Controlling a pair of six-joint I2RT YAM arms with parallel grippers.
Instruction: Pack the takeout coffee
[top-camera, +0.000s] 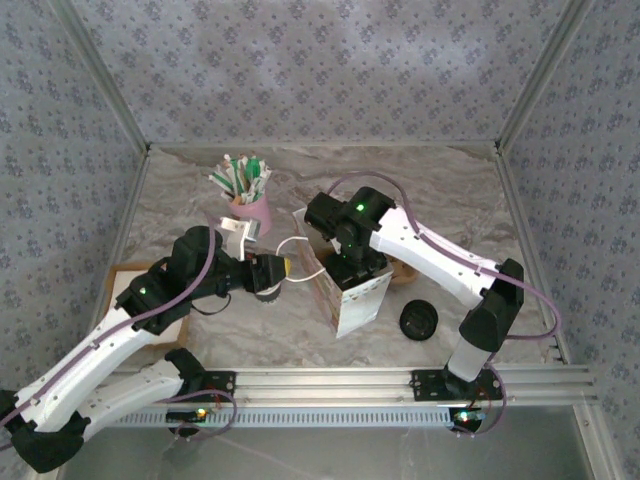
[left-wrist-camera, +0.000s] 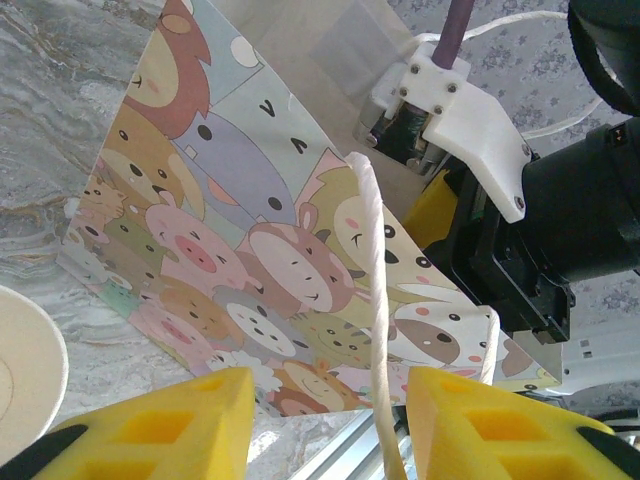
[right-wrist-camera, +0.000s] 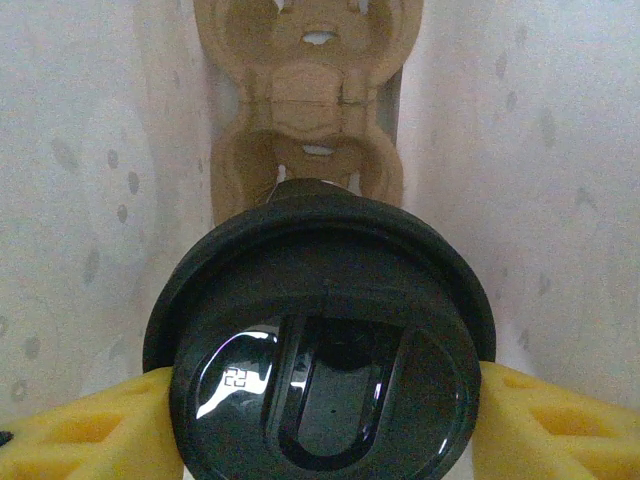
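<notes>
The takeout coffee fills the lower half of the right wrist view, its black lid facing the camera. My right gripper is shut on it, a yellow finger pressed to each side. It hangs inside the cartoon-animal paper bag, above the brown cup carrier lying at the bag's bottom. My left gripper is open just left of the bag. The bag's white cord handle runs between its fingers, close to the right one. From above, the right wrist covers the bag's mouth.
A loose black lid lies on the marble table to the right of the bag. The pink cup of straws and sticks stands behind the left gripper. A flat tray sits under the left arm. A cream round rim shows at left.
</notes>
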